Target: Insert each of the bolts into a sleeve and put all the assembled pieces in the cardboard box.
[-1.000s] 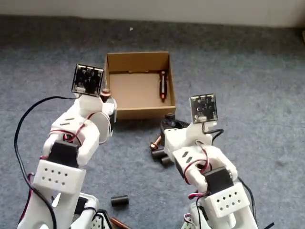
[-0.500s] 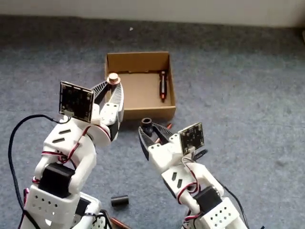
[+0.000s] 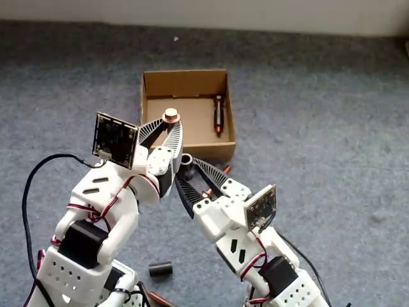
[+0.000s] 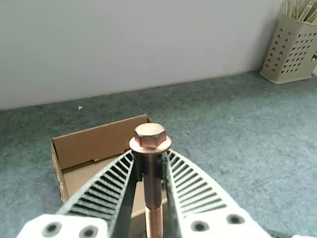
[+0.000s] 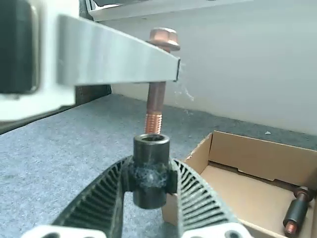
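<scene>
A copper bolt [image 3: 170, 116] stands head-up in my left gripper [image 3: 168, 130], which is shut on its shank [image 4: 149, 178]. My right gripper [image 3: 186, 171] is shut on a black sleeve [image 3: 186, 162], held upright just beside and below the bolt. In the right wrist view the bolt's threaded tip [image 5: 155, 121] hangs right above the open mouth of the sleeve [image 5: 150, 166]. The cardboard box [image 3: 185, 83] sits behind both grippers, with one assembled piece [image 3: 218, 114] lying along its right wall.
A loose black sleeve [image 3: 161, 269] lies on the grey carpet near the arm bases, and a copper bolt [image 3: 160, 299] lies beside it at the front edge. More bolts [image 3: 208, 192] lie under the right arm, in front of the box.
Both arms have swung toward each other. The left gripper carried the bolt right and nearer; the right gripper lifted the sleeve up and left until it sits beneath the bolt's tip.
</scene>
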{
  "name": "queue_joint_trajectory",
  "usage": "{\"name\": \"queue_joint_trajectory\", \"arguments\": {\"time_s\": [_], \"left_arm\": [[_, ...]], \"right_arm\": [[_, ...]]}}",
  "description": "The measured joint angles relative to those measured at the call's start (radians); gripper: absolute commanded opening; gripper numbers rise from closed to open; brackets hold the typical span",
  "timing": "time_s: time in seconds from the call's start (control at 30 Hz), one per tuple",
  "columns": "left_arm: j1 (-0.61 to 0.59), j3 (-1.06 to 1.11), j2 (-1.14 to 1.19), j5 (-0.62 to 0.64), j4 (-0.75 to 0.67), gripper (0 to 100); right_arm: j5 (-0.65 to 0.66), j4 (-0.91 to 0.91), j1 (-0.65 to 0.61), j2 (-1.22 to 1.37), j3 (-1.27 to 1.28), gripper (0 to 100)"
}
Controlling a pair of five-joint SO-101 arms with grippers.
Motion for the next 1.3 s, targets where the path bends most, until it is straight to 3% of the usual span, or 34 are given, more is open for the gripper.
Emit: {"name": "queue_joint_trajectory", "arguments": {"time_s": [0.37, 0.6, 1.3], "left_arm": [[0.009, 0.021, -0.27, 0.003, -0.018, 1], [0.097, 0.086, -0.279, 0.002, -0.02, 1], [0.106, 0.127, -0.287, 0.003, 0.048, 1]], "right_arm": [[0.0, 0.035, -0.035, 0.0, 0.0, 0.5], [0.0, 0.035, -0.077, 0.0, 0.0, 0.5], [0.003, 0.006, -0.034, -0.002, 0.0, 0.5]]}}
